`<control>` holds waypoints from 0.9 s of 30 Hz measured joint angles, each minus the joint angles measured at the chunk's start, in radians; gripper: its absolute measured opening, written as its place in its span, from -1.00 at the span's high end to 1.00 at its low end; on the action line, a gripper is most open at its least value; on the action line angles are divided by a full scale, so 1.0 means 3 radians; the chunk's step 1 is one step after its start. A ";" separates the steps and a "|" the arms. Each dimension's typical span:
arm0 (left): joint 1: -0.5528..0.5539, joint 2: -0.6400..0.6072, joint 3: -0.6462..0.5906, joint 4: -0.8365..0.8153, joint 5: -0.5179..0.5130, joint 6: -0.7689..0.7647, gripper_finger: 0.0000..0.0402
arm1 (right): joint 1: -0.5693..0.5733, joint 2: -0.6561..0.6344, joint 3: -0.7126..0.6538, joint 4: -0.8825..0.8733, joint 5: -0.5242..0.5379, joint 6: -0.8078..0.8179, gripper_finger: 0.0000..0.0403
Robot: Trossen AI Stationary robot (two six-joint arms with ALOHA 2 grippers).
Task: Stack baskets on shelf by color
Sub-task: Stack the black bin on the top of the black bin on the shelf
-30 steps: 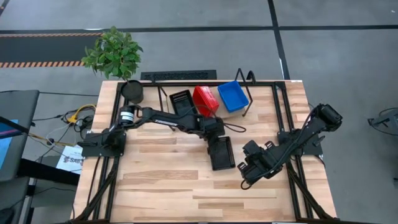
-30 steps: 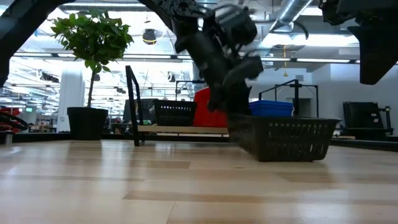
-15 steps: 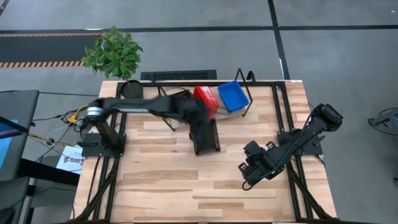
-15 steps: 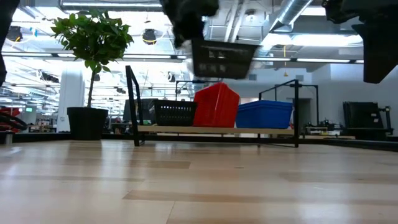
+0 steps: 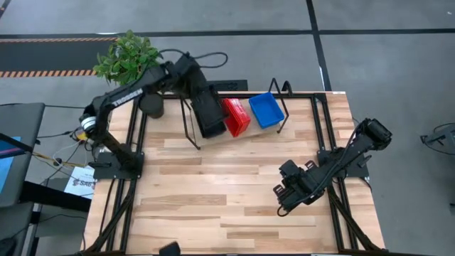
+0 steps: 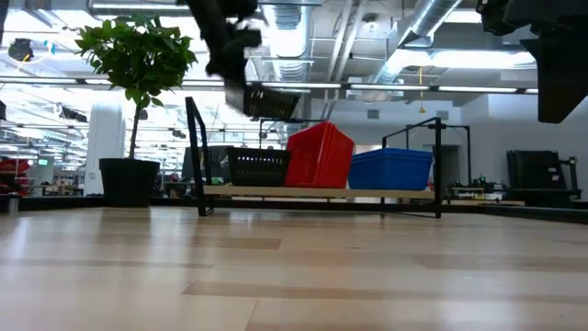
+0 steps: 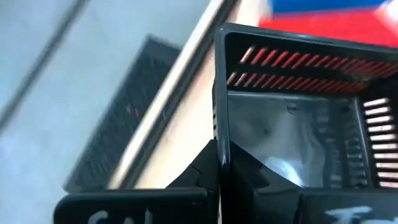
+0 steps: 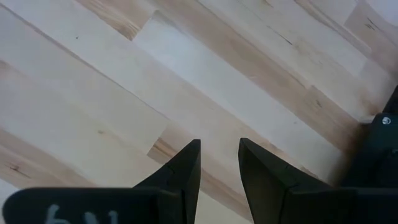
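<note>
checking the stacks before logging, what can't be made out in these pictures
- High view: black stack on the shelf, hidden under the carried black basket.
- Low view: left tool, blurred; grip unclear.
- Any view: count in the red stack, nested.
- Left wrist view: shelf blurred behind the basket.

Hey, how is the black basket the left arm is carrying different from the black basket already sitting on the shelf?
The carried black basket hangs in the air, above the shelf; the shelved black basket rests on the board. The carried black basket is tilted; the shelved black basket sits level. The left gripper is shut on the carried black basket's wall; nothing grips the shelved black basket. Both are black with perforated sides.
</note>
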 joint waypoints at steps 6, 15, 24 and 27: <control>0.0244 0.0055 -0.0375 0.0237 0.0194 0.0040 1.00 | 0.0000 0.0000 0.0000 -0.0003 0.0000 0.0034 0.34; 0.0306 0.0055 -0.0788 0.0555 0.0278 0.0095 1.00 | 0.0000 0.0000 0.0000 -0.0021 0.0001 0.0032 0.34; 0.0316 0.0055 -0.0913 0.0678 0.0425 0.0092 1.00 | 0.0000 0.0000 0.0000 -0.0021 0.0000 0.0029 0.34; 0.0314 0.0055 -0.0913 0.0681 0.0430 0.0091 1.00 | -0.0001 0.0000 0.0000 -0.0019 0.0000 0.0026 0.34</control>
